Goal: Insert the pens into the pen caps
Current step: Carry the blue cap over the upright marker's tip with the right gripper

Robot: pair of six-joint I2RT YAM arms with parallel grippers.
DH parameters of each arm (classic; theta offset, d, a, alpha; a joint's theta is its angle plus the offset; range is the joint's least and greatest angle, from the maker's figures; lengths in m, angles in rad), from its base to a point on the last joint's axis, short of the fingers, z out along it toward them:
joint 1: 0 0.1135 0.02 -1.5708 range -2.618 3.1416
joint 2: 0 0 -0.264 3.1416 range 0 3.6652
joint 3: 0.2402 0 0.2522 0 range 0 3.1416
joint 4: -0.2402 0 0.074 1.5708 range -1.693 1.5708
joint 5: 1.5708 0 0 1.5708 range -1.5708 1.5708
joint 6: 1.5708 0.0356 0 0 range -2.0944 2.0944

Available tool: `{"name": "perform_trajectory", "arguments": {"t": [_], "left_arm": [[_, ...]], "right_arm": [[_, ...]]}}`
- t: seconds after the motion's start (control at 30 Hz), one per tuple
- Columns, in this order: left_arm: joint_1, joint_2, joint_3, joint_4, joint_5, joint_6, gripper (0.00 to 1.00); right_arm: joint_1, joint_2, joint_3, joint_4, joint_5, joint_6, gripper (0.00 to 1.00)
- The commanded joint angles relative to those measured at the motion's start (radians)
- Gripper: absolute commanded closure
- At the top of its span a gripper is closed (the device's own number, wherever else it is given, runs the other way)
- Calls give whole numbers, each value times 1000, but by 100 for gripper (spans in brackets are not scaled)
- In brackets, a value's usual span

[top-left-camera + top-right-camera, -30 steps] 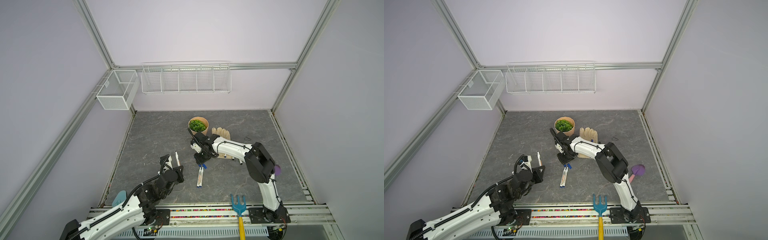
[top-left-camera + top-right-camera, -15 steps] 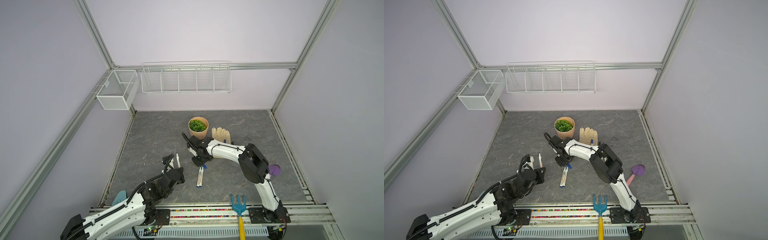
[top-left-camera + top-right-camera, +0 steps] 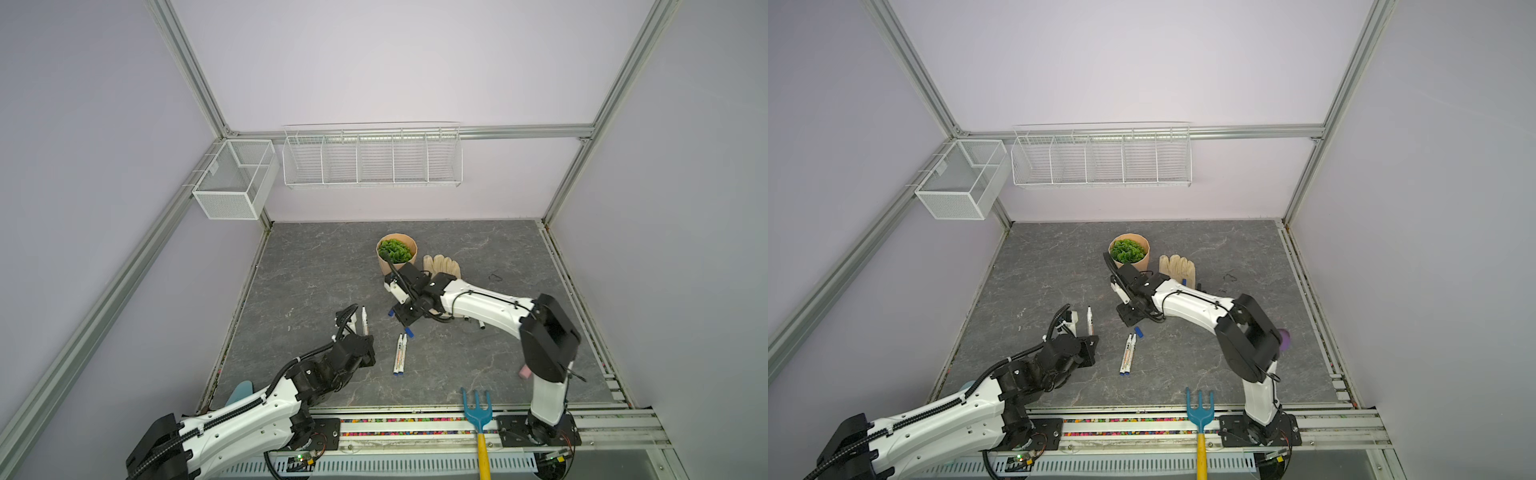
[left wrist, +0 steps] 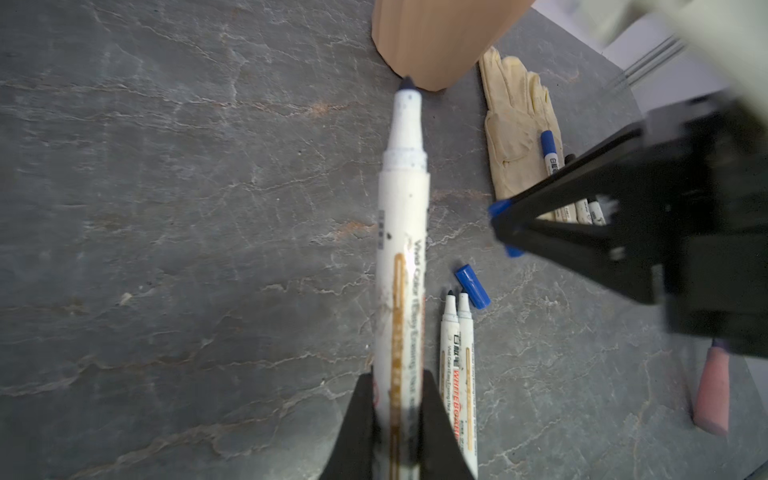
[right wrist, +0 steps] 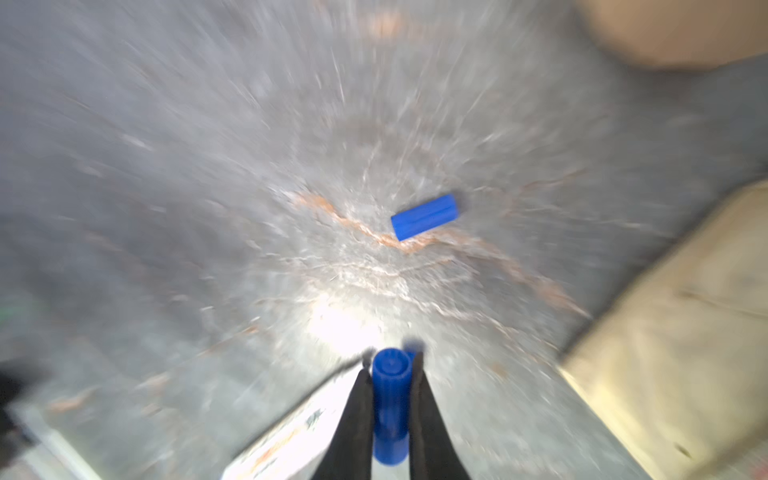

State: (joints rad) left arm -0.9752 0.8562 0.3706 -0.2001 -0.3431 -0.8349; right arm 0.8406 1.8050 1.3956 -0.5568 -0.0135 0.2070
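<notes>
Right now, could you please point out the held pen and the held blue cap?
held pen (image 4: 402, 257), left wrist view, middle of its white barrel.
held blue cap (image 5: 390, 405), right wrist view, middle of its side.

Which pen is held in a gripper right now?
The uncapped pen in the left gripper; the two pens side by side and the pens at the glove lie loose.

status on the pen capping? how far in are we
Done: the blue-ended pen on the glove has its cap on. In hand: left gripper clamps an uncapped pen, right gripper clamps a blue cap; not yet joined. Left: two bare pens side by side on the table, a loose blue cap by their tips.
</notes>
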Motion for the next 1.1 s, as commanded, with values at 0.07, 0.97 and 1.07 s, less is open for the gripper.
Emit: {"name": "perform_trajectory", "arguments": {"t": [0.07, 0.97, 1.07], "left_arm": [[2, 122, 66, 190, 152, 86, 100], [-90, 343, 236, 303, 251, 221, 100], [-91, 339, 232, 307, 250, 222, 100]], "right_arm": [[-125, -282, -228, 275, -222, 142, 93], [-253, -431, -460, 600, -434, 347, 93], [-253, -413, -456, 603, -442, 351, 93]]}}
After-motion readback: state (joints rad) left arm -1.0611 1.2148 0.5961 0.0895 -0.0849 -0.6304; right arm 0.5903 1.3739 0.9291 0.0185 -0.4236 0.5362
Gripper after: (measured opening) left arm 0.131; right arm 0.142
